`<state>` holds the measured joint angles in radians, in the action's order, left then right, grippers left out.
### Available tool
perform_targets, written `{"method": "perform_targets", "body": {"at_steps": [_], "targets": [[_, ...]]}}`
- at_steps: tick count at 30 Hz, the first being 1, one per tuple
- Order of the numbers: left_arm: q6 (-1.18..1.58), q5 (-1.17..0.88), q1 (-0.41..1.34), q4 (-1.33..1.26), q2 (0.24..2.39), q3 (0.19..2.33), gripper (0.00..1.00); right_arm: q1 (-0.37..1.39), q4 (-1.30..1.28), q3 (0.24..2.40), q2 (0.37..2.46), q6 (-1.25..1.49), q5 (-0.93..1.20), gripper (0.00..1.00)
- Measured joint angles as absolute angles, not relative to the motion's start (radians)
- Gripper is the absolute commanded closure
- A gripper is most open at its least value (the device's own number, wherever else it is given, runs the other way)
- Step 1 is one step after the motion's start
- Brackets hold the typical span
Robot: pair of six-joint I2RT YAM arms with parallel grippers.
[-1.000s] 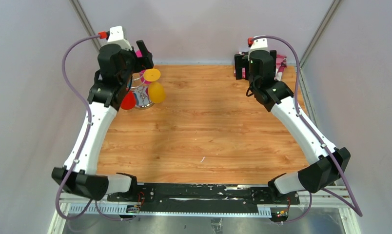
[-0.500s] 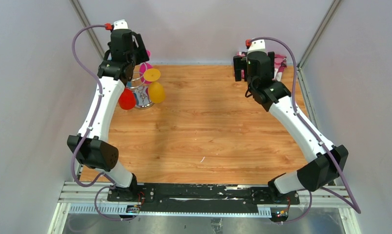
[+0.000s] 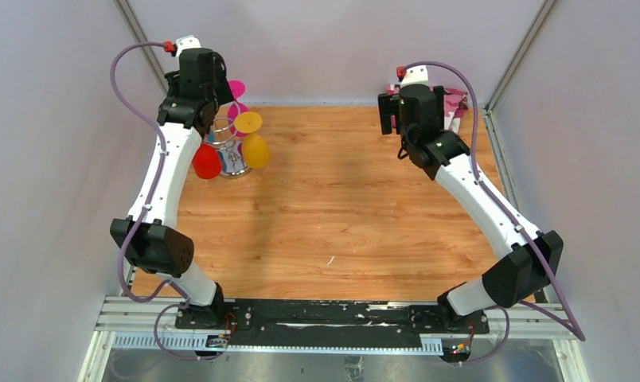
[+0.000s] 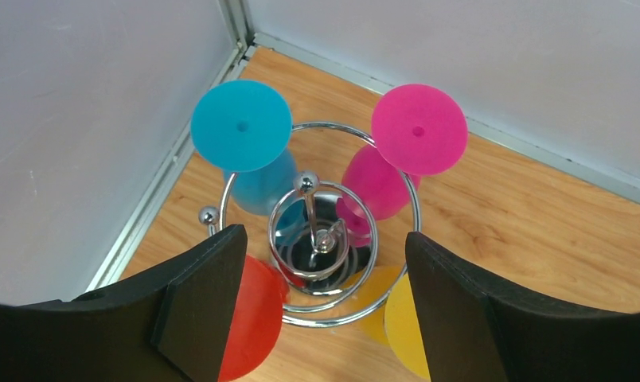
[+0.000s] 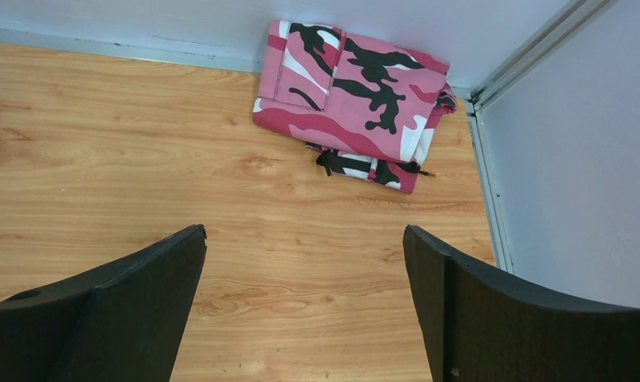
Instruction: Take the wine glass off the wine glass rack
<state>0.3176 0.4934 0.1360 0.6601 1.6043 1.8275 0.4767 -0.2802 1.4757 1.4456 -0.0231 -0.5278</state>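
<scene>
Four wine glasses (image 4: 241, 125), rack (image 4: 306, 184) in far-left corner, left end effector (image 4: 321, 239) spread above

Pink camouflage cloth (image 5: 353, 87) (folded), wooden table (image 5: 102, 151)

Four glasses (image 4: 418, 129), one rack (image 4: 305, 184), one cloth (image 5: 353, 87)

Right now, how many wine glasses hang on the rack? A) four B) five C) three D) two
A: the left wrist view shows four on the wine glass rack, namely the blue wine glass, pink wine glass, red wine glass and yellow wine glass, the last two partly hidden behind the fingers.
</scene>
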Motion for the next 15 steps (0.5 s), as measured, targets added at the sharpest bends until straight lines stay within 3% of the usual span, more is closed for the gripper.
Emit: {"method": "perform_targets", "body": {"at_steps": [5, 9, 15], "targets": [[0.321, 0.471, 0.111, 0.645, 1.666, 1.827, 0.23, 0.477, -0.28, 1.473, 1.449, -0.023, -0.528, 0.0], [0.329, 0.44, 0.095, 0.628, 1.735, 1.827, 0.35, 0.477, -0.28, 1.47, 1.451, -0.023, -0.528, 0.0], [0.33, 0.418, 0.089, 0.621, 1.801, 1.827, 0.39, 0.476, -0.28, 1.466, 1.455, -0.023, -0.528, 0.0]]}}
